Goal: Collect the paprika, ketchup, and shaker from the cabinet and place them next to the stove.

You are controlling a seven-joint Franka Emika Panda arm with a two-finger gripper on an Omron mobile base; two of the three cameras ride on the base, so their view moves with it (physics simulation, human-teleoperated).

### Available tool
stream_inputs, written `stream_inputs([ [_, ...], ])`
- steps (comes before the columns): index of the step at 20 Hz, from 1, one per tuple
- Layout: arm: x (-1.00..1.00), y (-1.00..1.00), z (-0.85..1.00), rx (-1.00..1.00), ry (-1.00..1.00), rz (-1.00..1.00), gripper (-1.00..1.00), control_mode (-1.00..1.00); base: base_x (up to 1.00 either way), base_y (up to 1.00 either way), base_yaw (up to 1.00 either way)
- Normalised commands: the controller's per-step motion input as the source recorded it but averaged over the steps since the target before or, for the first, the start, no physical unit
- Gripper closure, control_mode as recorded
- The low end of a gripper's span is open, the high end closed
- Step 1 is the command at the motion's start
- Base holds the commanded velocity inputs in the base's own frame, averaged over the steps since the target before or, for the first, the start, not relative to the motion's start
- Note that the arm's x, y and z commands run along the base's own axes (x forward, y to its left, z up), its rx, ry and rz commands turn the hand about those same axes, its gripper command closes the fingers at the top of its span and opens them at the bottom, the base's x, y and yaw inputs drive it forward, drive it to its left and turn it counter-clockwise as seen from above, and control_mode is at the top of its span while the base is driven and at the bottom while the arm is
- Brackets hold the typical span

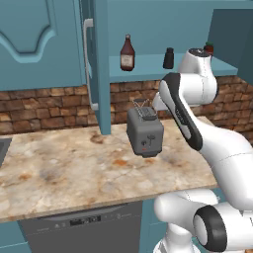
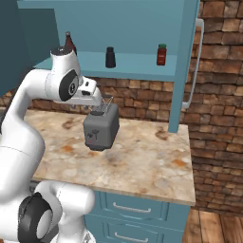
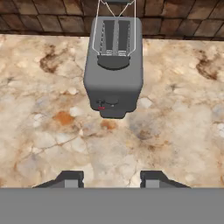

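Observation:
On the teal shelf of the open cabinet [image 1: 148,69] [image 2: 137,69] stand three things. The ketchup [image 1: 127,53] [image 2: 69,42] is a brown-red bottle at the shelf's left. The black shaker [image 1: 168,58] [image 2: 110,57] stands mid-shelf. The small red paprika [image 1: 209,48] [image 2: 162,54] is at the right, partly behind my arm in the left base view. My gripper [image 2: 97,103] [image 3: 111,180] hangs below the shelf, above the counter and just in front of the toaster. It is open with nothing between its fingertips. The stove is out of view.
A grey toaster [image 1: 145,132] [image 2: 100,127] [image 3: 113,65] stands on the marble counter [image 1: 59,168] [image 2: 152,156] against the brick wall. The open cabinet doors [image 1: 96,64] [image 2: 190,61] jut out over the counter. A dishwasher front [image 1: 79,222] sits below.

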Motion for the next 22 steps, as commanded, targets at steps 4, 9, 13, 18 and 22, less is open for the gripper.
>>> stream_inputs([
  [4,-0.09,0.0,0.0,0.0,-0.05,0.0,-1.0,-1.0,0.0,0.0,0.0],
  [9,-0.33,-0.08,0.08,0.0,-0.46,-0.06,-1.0,-1.0,0.0,0.0,0.0],
  [13,-0.14,-0.35,0.45,0.0,-0.46,-0.16,-1.0,-1.0,0.0,0.0,0.0],
  [18,-0.12,-0.31,0.81,0.0,-0.41,-0.13,-1.0,-1.0,0.0,0.0,0.0],
  [22,-0.08,-0.27,1.0,0.01,-0.31,-0.03,-1.0,-1.0,0.0,0.0,0.0],
])
